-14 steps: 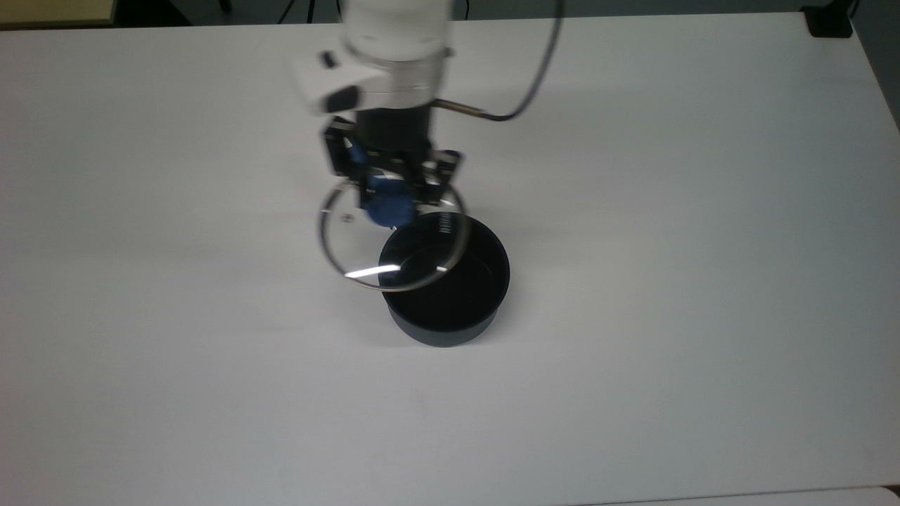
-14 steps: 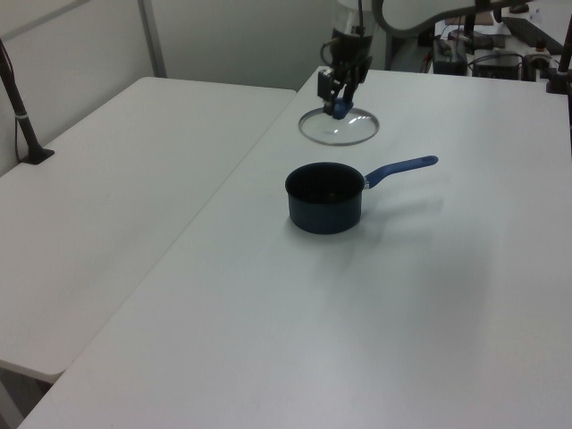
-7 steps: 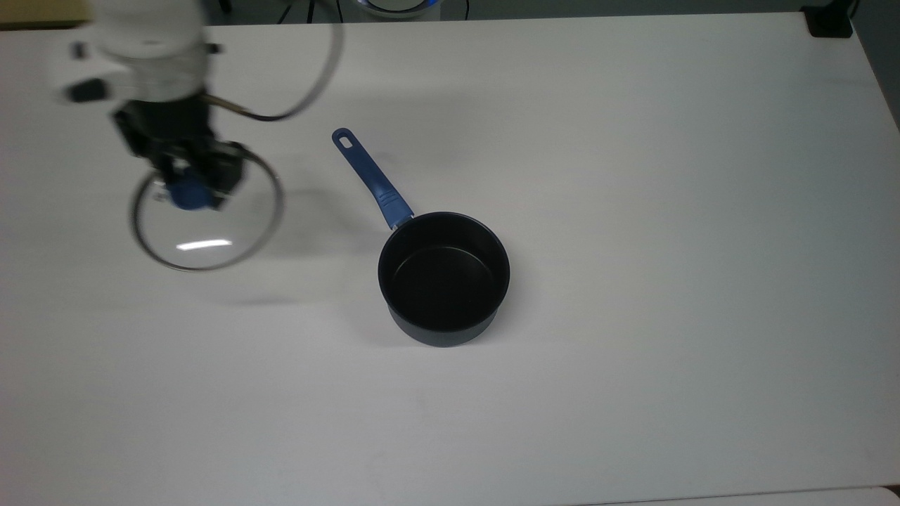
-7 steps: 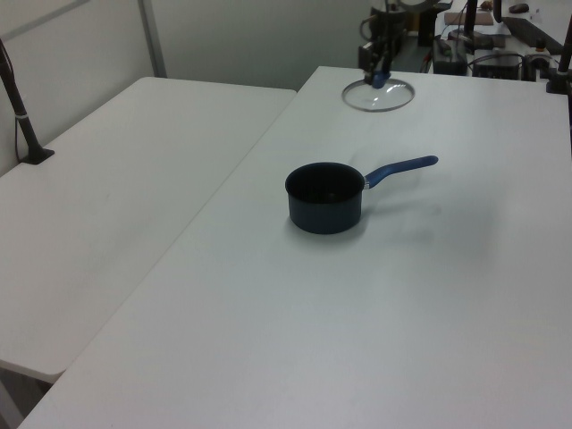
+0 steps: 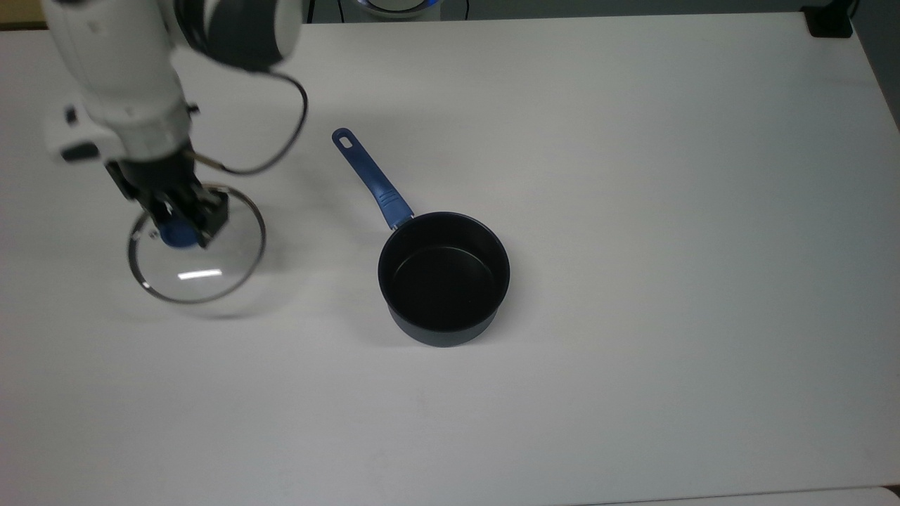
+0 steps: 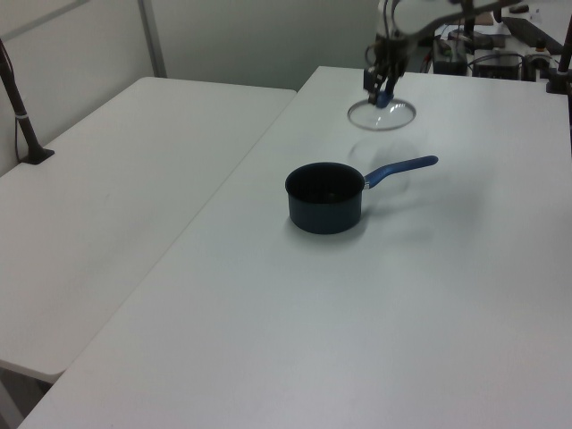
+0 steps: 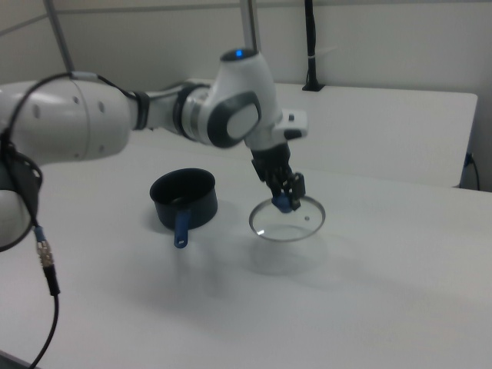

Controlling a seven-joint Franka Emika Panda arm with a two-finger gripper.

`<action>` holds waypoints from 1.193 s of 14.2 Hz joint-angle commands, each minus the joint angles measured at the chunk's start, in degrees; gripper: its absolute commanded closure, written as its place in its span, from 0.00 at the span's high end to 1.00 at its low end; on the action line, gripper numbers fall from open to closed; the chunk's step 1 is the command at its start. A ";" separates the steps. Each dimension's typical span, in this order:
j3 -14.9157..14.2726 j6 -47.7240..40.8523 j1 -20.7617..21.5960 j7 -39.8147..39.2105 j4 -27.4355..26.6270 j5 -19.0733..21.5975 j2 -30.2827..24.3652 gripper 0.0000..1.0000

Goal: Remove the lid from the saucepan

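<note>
The gripper (image 5: 184, 223) is clamping the blue knob (image 5: 176, 234) of the lid (image 5: 196, 245), and the lid is hanging from it at the left of the top view, in the middle band of the frame. In the right view the glass disc (image 7: 287, 220) is sitting a little above its own shadow on the white table (image 7: 369, 284), so it looks to be hanging in the air rather than resting on the surface, tilted slightly. In the left view the lid (image 6: 382, 114) is showing in the upper right of the frame, beyond the pan.

The saucepan (image 5: 444, 279) is standing uncovered just left of centre in the top view, its black inside fully showing and its long blue handle (image 5: 371, 178) pointing toward the upper left of the frame. Lid and pan are well apart, with bare table between them.

As a judgement, the main part of the job is already done: the lid is off and carried clear of the pan. What is left appears to be lowering the lid onto the table at the top view's left, letting go of the knob and pulling the arm away.
</note>
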 commanded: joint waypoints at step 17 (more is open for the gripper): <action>-0.95 0.79 1.57 2.31 -1.96 0.55 -0.68 1.00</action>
